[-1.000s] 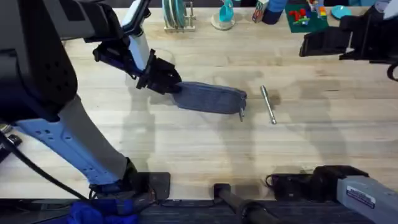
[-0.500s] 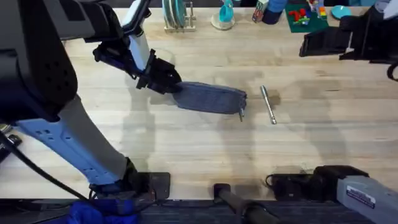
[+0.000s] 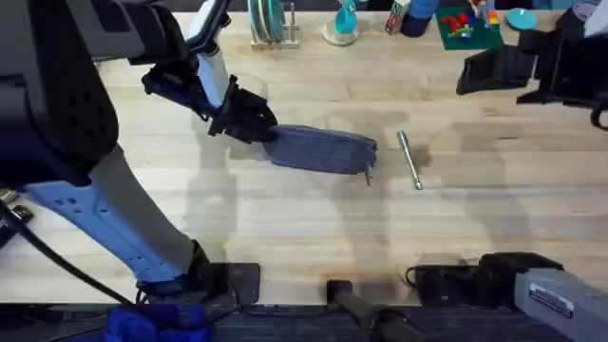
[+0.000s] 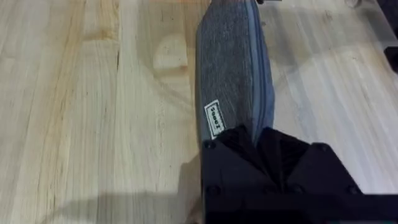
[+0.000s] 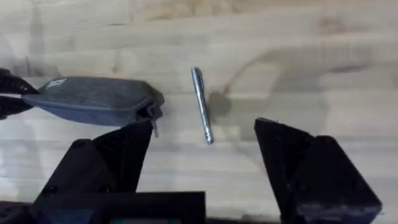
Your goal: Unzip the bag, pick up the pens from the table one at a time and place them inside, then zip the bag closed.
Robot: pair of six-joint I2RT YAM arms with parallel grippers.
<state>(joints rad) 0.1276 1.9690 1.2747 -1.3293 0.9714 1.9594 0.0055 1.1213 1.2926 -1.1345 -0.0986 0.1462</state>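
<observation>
The grey-blue bag (image 3: 323,149) lies flat on the table (image 3: 285,228), unzipped, with its small metal pull (image 3: 369,174) at the right end. My left gripper (image 3: 255,123) is shut on the bag's left end; in the left wrist view the black fingers (image 4: 261,155) pinch the fabric of the bag (image 4: 231,74) beside a white label. One silver pen (image 3: 409,160) lies just right of the bag. My right gripper (image 3: 494,66) hangs open high over the back right; its wrist view looks down on the pen (image 5: 201,106) and bag (image 5: 93,99) between its spread fingers (image 5: 118,155).
Along the table's back edge stand a rack of plates (image 3: 271,24), a teal object (image 3: 344,19), a dark cup (image 3: 418,19), a green tray of toys (image 3: 465,27) and a blue bowl (image 3: 521,17). Bare wood lies in front of the bag.
The right arm has shifted very slightly. The bag, the pen and the left gripper stay where they were.
</observation>
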